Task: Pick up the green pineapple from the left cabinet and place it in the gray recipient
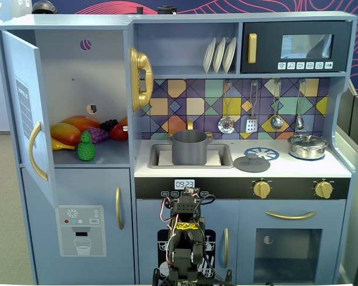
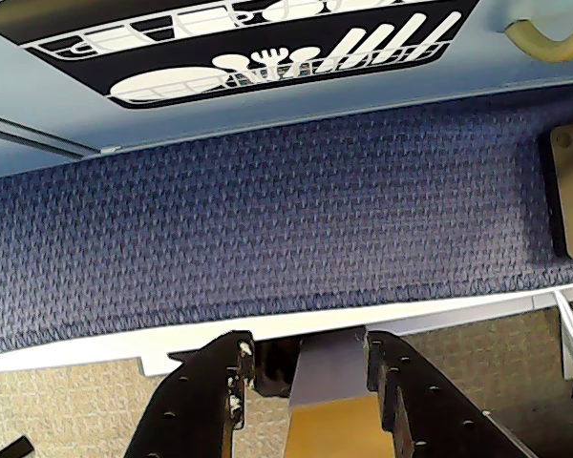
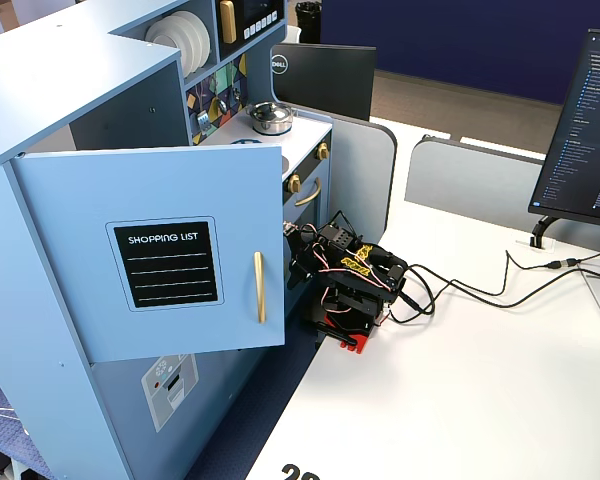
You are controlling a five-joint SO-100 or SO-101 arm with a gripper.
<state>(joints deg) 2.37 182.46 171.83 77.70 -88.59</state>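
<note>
With your claw (image 2: 306,382) spread open, empty and folded low by the kitchen base, watch the reach to the pineapple (image 1: 86,146) on the open cabinet (image 1: 77,77) shelf, since the grapes (image 1: 98,134) touching it could get knocked or grabbed instead.

Gripper (image 2: 306,382): in the wrist view only the two dark fingers show, cut off by the bottom edge.
Arm base (image 1: 188,275): cropped by the lower edge of a fixed view.
Left cabinet (image 3: 150,250): in a fixed view its open door hides most of the interior.
Green pineapple (image 1: 86,147): covers part of the fruit pile behind it.
Clock digits (image 1: 184,184): small but readable.
</note>
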